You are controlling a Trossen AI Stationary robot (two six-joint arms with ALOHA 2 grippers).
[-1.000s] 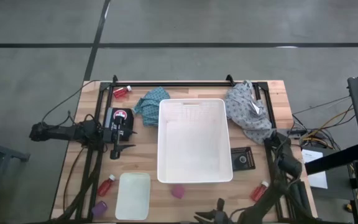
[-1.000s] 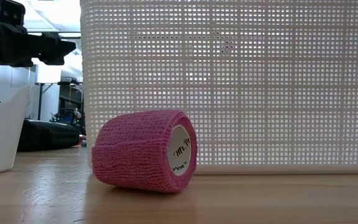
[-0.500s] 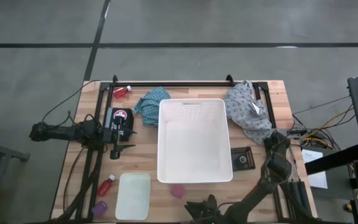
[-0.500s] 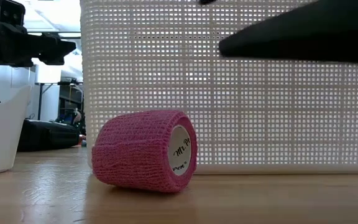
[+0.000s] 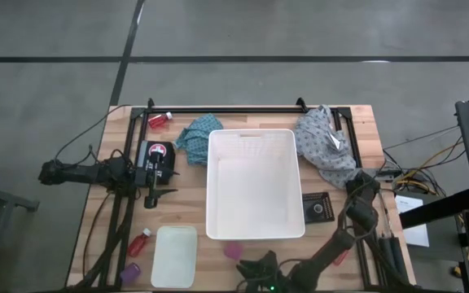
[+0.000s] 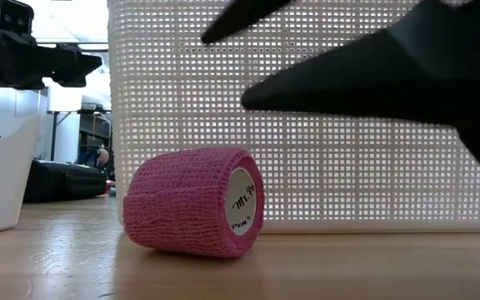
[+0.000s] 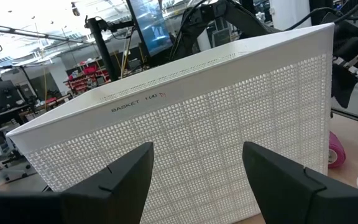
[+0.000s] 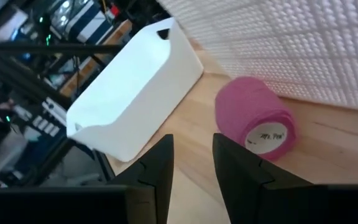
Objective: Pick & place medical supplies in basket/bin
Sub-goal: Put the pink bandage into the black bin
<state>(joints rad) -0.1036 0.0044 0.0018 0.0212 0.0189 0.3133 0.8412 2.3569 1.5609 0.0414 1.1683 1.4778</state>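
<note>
A pink-purple roll [image 5: 233, 250] lies on its side on the table, just in front of the near wall of the large white basket [image 5: 255, 185]. It also shows in the low view [image 6: 194, 200] and in the right wrist view [image 8: 253, 121]. My right gripper [image 5: 255, 264] is open and empty near the table's near edge, just right of the roll, its fingers [image 6: 348, 75] above table level. My left gripper [image 5: 163, 184] is open and empty, left of the basket. The small translucent tray [image 5: 174, 255] stands left of the roll.
A teal cloth [image 5: 198, 134] and a grey cloth [image 5: 324, 146] lie against the basket's far corners. Red bottles lie at the far left [image 5: 159, 120] and near left [image 5: 141, 242]. A second purple roll [image 5: 130, 269] lies at the near left corner.
My right gripper has swung along the table's near edge toward the left, closing on the pink roll. In the low view its fingers have come in from the right, above the roll. The roll has stayed where it was.
</note>
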